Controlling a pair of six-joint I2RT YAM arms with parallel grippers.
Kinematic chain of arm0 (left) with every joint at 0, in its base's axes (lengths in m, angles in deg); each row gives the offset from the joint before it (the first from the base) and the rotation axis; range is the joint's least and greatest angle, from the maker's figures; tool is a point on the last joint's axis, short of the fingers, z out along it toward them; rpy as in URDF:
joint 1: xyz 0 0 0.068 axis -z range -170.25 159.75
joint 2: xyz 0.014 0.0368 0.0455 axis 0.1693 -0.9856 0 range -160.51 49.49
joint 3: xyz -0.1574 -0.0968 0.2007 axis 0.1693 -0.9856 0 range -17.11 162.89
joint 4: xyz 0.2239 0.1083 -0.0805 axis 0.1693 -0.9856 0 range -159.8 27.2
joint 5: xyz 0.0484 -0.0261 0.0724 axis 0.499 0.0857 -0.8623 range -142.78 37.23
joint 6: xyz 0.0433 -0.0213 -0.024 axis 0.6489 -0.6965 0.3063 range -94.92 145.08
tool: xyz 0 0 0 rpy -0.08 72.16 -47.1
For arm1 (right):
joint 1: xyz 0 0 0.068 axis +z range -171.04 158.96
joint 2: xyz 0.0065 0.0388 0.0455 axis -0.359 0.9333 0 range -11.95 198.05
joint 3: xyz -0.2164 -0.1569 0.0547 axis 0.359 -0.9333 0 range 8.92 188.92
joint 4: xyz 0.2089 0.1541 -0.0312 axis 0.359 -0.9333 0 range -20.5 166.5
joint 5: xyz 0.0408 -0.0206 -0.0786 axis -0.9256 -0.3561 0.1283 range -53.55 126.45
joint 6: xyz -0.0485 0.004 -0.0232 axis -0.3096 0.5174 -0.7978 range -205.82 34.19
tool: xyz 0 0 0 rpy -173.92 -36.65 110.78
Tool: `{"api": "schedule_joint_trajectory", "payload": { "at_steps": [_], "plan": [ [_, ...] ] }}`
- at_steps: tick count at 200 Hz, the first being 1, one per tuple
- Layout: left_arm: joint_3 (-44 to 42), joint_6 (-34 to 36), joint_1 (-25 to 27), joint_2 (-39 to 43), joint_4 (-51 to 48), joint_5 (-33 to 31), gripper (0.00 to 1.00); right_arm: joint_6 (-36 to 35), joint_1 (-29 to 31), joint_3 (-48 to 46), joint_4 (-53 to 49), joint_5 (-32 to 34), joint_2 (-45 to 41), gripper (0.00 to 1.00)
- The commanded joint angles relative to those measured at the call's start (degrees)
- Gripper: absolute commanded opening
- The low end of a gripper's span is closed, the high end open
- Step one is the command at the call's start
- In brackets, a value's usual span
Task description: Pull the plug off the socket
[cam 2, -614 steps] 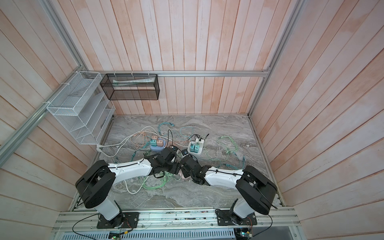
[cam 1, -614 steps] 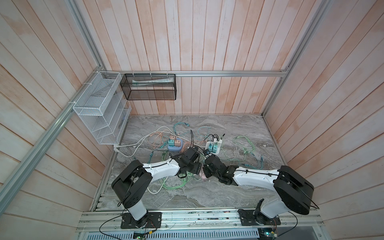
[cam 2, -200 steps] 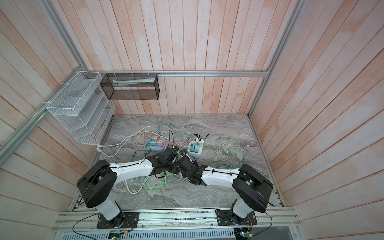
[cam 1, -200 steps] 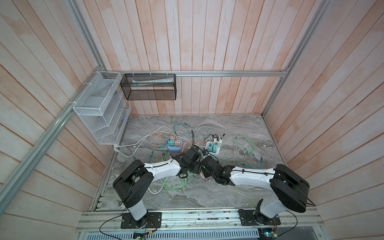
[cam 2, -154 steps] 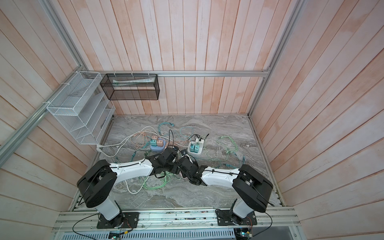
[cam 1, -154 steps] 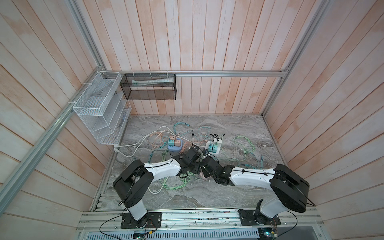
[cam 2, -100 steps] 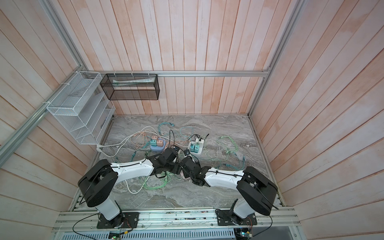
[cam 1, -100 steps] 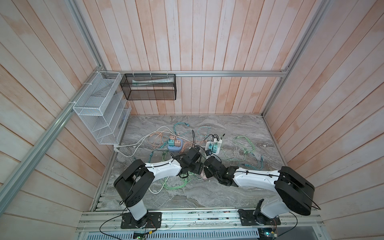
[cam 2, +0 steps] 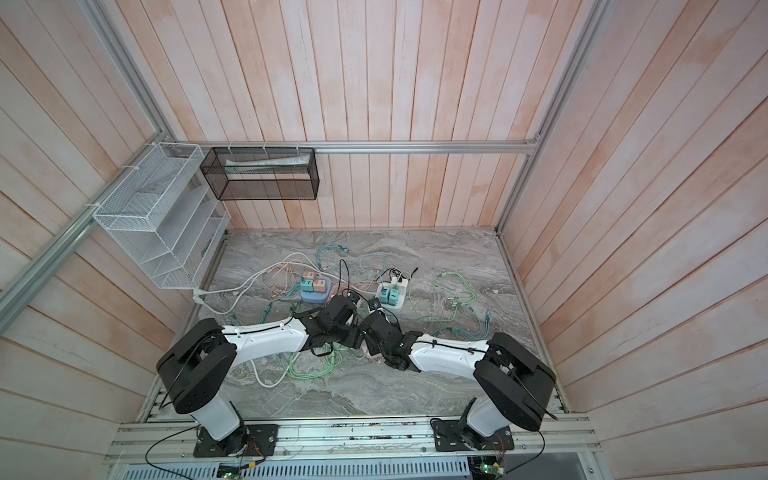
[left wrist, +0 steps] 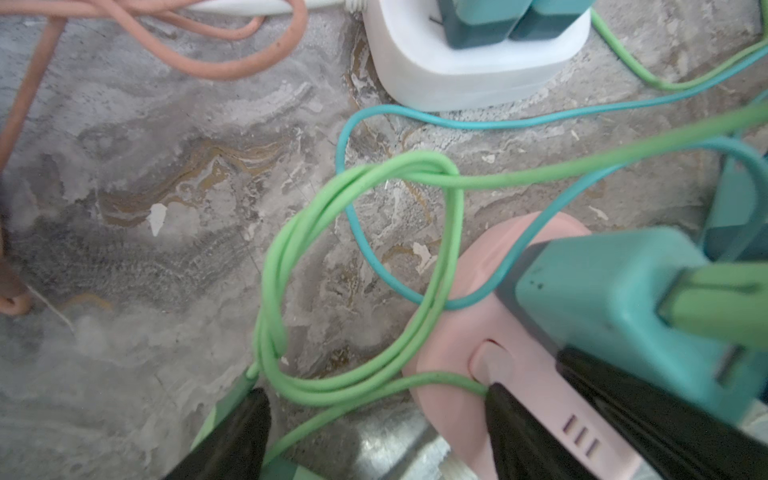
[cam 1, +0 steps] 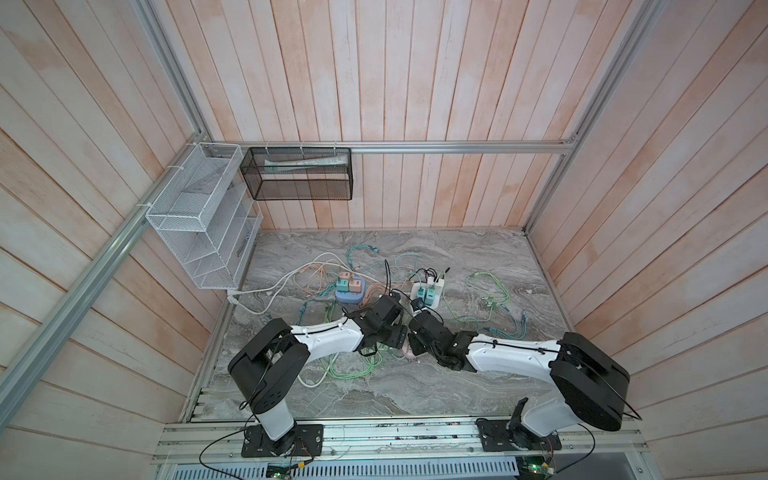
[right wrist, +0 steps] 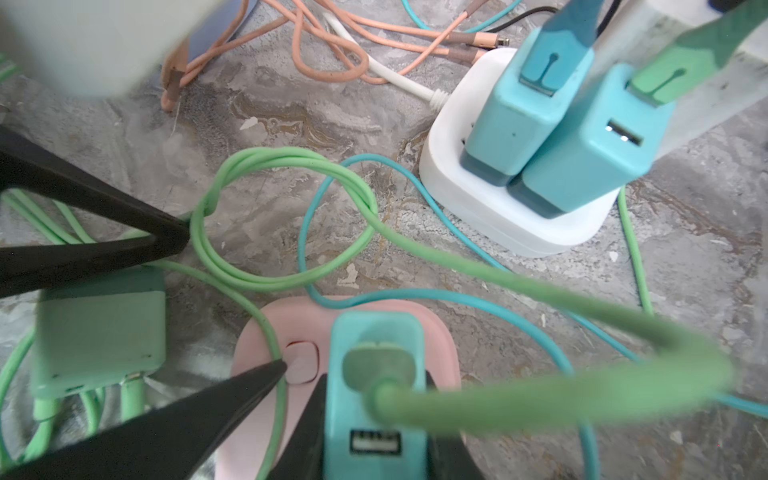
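A teal plug (right wrist: 376, 328) with a green cable stands in the pink socket (right wrist: 257, 332) on the marble table; its prongs are hidden. My right gripper (right wrist: 376, 378) is shut on the plug, one black finger on each side. My left gripper (left wrist: 374, 415) is open. One of its fingertips (right wrist: 274, 368) rests on the socket beside its button, and the other fingertip (right wrist: 174, 241) is off to the side above a loose green charger (right wrist: 99, 332). In both top views the two grippers (cam 1: 399, 332) (cam 2: 365, 328) meet at mid-table, and only a strip of the socket (cam 1: 409, 352) shows.
A white socket block (right wrist: 519, 224) with two teal chargers stands just beyond the pink one. A blue socket block (cam 1: 350, 296) with chargers stands to the left. Green, teal, salmon and white cables loop over the table (cam 1: 415, 395). Wire racks (cam 1: 199, 224) hang on the left and back walls.
The right arm's elbow has shifted slightly to the right. Both grippers stay at the pink socket with their jaws as they were.
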Motion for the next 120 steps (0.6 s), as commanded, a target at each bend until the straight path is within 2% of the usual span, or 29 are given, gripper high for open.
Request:
{"api": "schedule_joint_trajectory", "payload": {
  "at_steps": [1,71,90,120],
  "plan": [
    [-1.07,-0.02,0.81,-3.84,-3.46,0.97,0.83,-0.96,1.84,4.09,1.39,-3.79,0.49,0.00],
    [-1.06,-0.03,0.81,-3.93,-3.20,1.06,0.83,0.14,2.75,5.29,1.62,-3.98,3.19,0.00],
    [-1.28,-0.04,0.81,-3.71,-3.20,1.07,0.83,0.56,2.26,3.98,1.00,-2.03,2.14,0.00],
    [-1.48,0.16,0.81,-3.62,-3.64,0.47,0.83,1.79,-0.42,0.44,1.41,-3.33,-2.00,0.00]
  ]
}}
